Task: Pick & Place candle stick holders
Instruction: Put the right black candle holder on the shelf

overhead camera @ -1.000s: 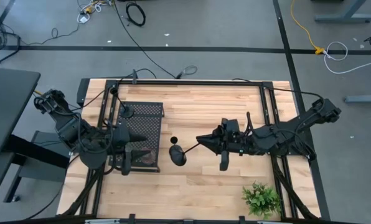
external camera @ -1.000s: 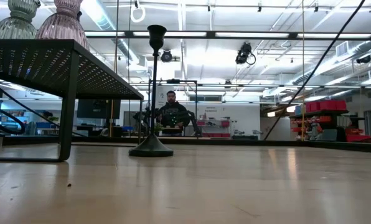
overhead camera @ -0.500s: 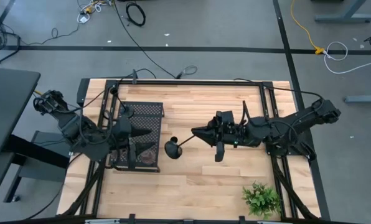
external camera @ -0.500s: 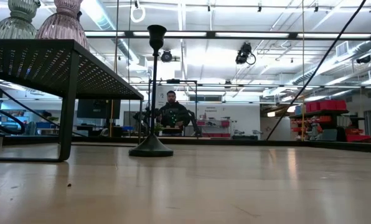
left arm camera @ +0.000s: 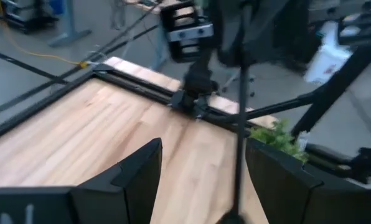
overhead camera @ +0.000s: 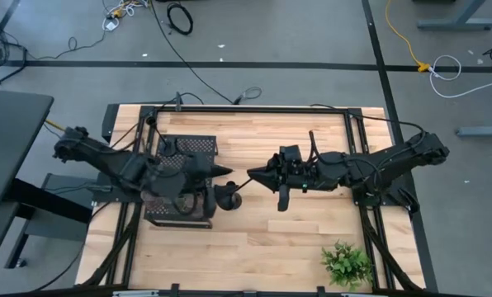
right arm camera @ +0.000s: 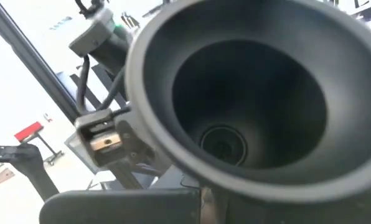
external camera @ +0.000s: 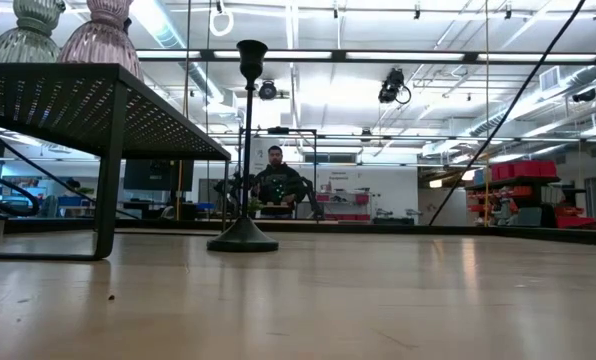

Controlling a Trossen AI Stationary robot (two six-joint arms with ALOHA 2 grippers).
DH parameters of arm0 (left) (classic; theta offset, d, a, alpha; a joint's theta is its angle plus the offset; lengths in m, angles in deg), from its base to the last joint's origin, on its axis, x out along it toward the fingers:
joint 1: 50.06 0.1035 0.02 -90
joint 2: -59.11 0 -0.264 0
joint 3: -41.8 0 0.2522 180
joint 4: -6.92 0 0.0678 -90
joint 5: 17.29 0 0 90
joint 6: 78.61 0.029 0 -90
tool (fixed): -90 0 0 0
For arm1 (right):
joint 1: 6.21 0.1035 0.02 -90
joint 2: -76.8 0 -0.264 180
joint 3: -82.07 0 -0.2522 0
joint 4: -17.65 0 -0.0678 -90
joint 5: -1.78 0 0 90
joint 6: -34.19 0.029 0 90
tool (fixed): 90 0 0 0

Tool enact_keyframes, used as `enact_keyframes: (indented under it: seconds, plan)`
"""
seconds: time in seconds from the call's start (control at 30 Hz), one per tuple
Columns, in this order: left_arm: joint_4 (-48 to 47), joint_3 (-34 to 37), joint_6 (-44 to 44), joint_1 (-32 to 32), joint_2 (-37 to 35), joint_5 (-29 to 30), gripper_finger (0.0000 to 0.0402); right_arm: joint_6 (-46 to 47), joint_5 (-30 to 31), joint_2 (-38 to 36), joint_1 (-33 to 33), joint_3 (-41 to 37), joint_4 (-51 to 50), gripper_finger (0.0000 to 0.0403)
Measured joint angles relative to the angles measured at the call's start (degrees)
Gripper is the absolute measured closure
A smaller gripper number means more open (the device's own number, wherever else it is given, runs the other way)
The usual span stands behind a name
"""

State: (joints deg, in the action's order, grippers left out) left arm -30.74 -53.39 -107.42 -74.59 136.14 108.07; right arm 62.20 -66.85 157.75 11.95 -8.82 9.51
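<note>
My right gripper [overhead camera: 256,176] is shut on a black candle stick holder [overhead camera: 236,186] above the table's middle. Its round base [overhead camera: 224,196] points toward the black perforated stand [overhead camera: 188,150]. My left gripper [left arm camera: 201,180] reaches out over the stand and is open. Its fingers stand on either side of the holder's thin stem [left arm camera: 238,143], near the base, apart from it as far as shows. Another black holder [external camera: 244,150] stands on the table by its round base. A pale green glass holder [external camera: 33,25] and a pinkish one [external camera: 103,30] stand on the stand. My right gripper holds the black holder at the stem's upper end [overhead camera: 249,178], just behind the cup [right arm camera: 235,106], whose mouth faces the wrist camera. The cup hides the fingers there. They come from the table's right, along the stem. The holder is lifted clear, slanting down toward my left gripper.
The stand takes up the table's left part, with my left arm [overhead camera: 106,161] across it. A green leafy plant [overhead camera: 345,264] stands at the near right corner. A dark rail [left arm camera: 148,87] frames the table. A person [external camera: 276,180] stands in the room beyond.
My right gripper has carried the black holder toward the table's left and a little toward the far edge, base leading. My left gripper has swung from the stand's near side toward the right, and now points at the holder's base end.
</note>
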Motion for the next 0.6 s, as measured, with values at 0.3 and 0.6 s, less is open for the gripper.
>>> enact_keyframes:
  seconds: [0.3,0.6]
  plan:
    - [6.61,0.0,1.28,5.48,5.2,-13.42,0.0168,0.0,0.04,0.02,-0.03,0.0,-1.25,0.0398]
    - [5.62,0.0,1.03,6.82,5.92,-14.68,0.0295,0.41,0.11,0.0,-0.03,0.0,-3.2,0.0398]
